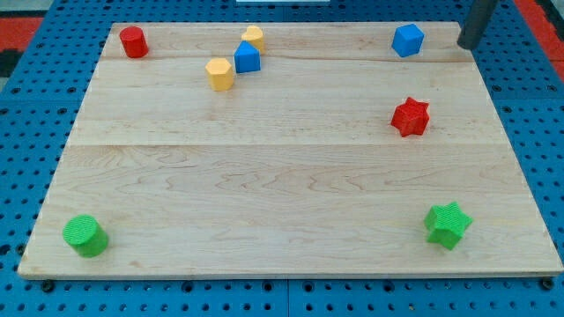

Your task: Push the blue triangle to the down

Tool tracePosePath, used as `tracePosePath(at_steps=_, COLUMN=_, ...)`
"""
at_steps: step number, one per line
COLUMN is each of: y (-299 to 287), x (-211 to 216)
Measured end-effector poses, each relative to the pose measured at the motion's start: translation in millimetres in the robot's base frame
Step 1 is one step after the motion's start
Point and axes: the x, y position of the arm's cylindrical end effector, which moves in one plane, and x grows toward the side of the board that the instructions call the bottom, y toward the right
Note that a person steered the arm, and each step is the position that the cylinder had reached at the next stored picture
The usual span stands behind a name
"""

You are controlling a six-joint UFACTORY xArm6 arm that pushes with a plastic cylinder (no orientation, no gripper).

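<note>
A blue triangle-like block (247, 57) sits near the view's top, left of centre, between two yellow blocks: one (254, 37) just above it and one (219, 74) to its lower left. A second blue block (407, 40), more cube-like, lies at the top right. My tip (464, 46) stands at the board's top right corner, just right of that second blue block and far to the right of the blue triangle. It touches no block.
A red cylinder (133, 41) is at the top left. A red star (411, 116) is at the right. A green star (448, 224) is at the bottom right and a green cylinder (85, 235) at the bottom left. The wooden board (282, 194) lies on a blue pegboard.
</note>
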Motion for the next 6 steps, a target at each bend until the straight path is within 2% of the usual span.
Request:
tracePosePath(at_steps=2, y=-140.1, x=-1.8)
tracePosePath(at_steps=4, y=-152.6, x=-1.8)
tracePosePath(at_steps=6, y=-219.3, x=-1.8)
